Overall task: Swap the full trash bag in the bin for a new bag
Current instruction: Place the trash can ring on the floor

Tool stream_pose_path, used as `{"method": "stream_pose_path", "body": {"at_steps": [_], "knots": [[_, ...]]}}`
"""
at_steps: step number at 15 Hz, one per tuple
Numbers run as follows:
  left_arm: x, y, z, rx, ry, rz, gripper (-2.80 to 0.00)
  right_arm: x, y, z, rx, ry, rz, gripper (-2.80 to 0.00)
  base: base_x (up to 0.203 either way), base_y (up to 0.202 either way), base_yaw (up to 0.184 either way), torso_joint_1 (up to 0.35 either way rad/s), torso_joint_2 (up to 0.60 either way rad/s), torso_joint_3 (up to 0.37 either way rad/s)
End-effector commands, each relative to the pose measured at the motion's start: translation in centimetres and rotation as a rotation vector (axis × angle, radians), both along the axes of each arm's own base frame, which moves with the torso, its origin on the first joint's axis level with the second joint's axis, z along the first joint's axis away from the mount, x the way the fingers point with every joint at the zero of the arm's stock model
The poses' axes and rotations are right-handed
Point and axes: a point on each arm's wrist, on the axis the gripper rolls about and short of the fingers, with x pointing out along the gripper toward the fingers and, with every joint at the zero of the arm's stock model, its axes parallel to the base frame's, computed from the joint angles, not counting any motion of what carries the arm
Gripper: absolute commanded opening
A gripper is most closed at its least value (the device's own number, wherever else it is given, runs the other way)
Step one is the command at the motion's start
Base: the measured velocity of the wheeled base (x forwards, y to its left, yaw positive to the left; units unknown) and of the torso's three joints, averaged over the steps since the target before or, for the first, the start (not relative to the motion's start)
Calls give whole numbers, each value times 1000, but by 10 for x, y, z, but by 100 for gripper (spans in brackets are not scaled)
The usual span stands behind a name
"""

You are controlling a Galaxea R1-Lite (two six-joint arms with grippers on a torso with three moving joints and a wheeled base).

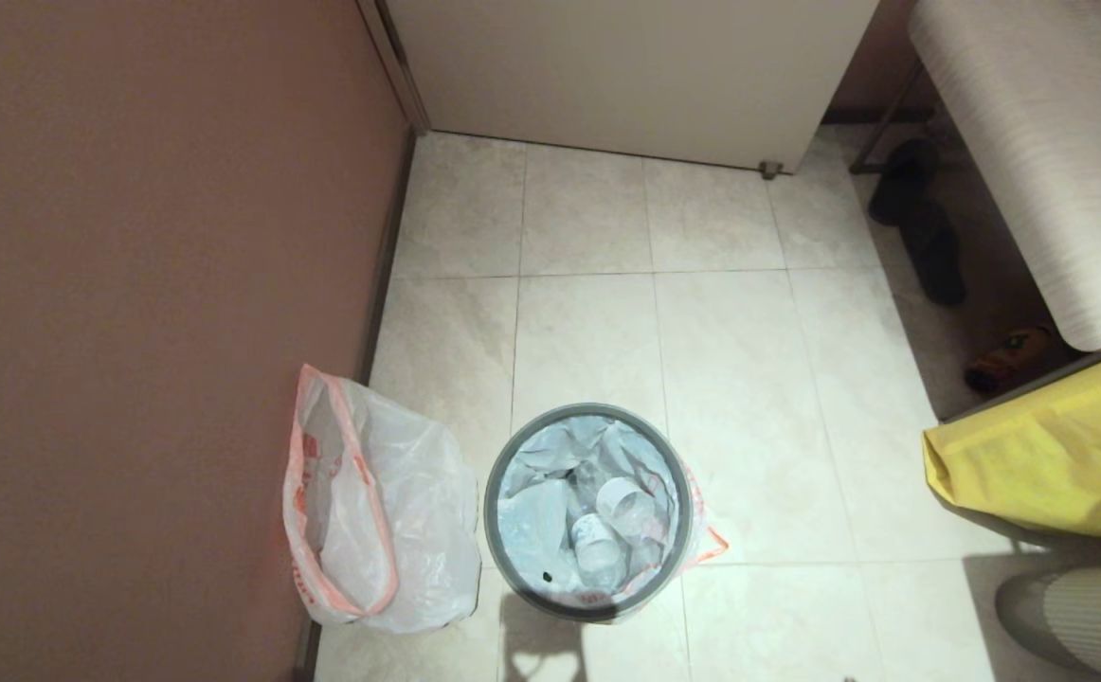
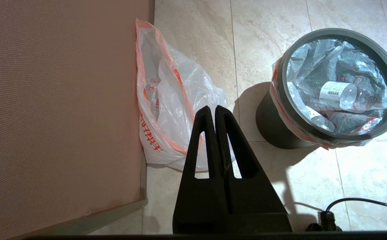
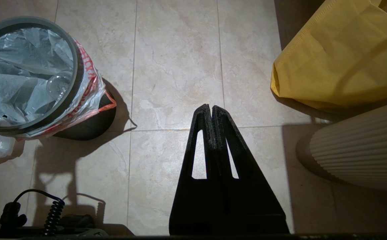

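The black bin (image 1: 586, 606) (image 2: 273, 126) (image 3: 90, 125) stands on the tiled floor, its grey hoop (image 1: 494, 530) clamping the full trash bag (image 1: 550, 521) (image 2: 316, 63) (image 3: 17, 76). Clear bottles with white labels lie in that bag. The new bag (image 1: 408, 511) (image 2: 177, 86) leans against the brown wall, left of the bin, showing only plain film with pink-red band and red print. My left gripper (image 2: 212, 108) is shut and empty, held above the floor near the new bag. My right gripper (image 3: 210, 106) is shut and empty over bare tiles right of the bin. Neither shows in the head view.
A yellow fabric bag (image 1: 1062, 445) (image 3: 340, 56) sits at the right beside a ribbed white object (image 1: 1081, 606) (image 3: 360, 146). Dark slippers (image 1: 920, 227) lie under a pale bench (image 1: 1034, 142). A white door (image 1: 636, 66) stands at the back and the brown wall (image 1: 153, 284) runs along the left.
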Motion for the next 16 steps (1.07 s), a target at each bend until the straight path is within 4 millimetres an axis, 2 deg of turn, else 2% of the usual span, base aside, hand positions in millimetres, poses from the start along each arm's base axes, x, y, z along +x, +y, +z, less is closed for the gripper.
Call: {"method": "stream_pose_path", "body": {"at_steps": [1,9,13,16], "knots": [[0,0,0,-1,-1,1,-280,0,0,0,0,0,1,-280,0,0,0,0,0,0],[0,0,0,-1,-1,0,-280,0,0,2,-38,-9,1,-280,0,0,0,0,0,0],[0,0,0,-1,-1,0,-280,-6,0,23,-63,-27,8,-280,0,0,0,0,0,0],[0,0,0,-1,-1,1,-280,-8,0,47,-63,-2,4,-280,0,0,0,0,0,0]]}}
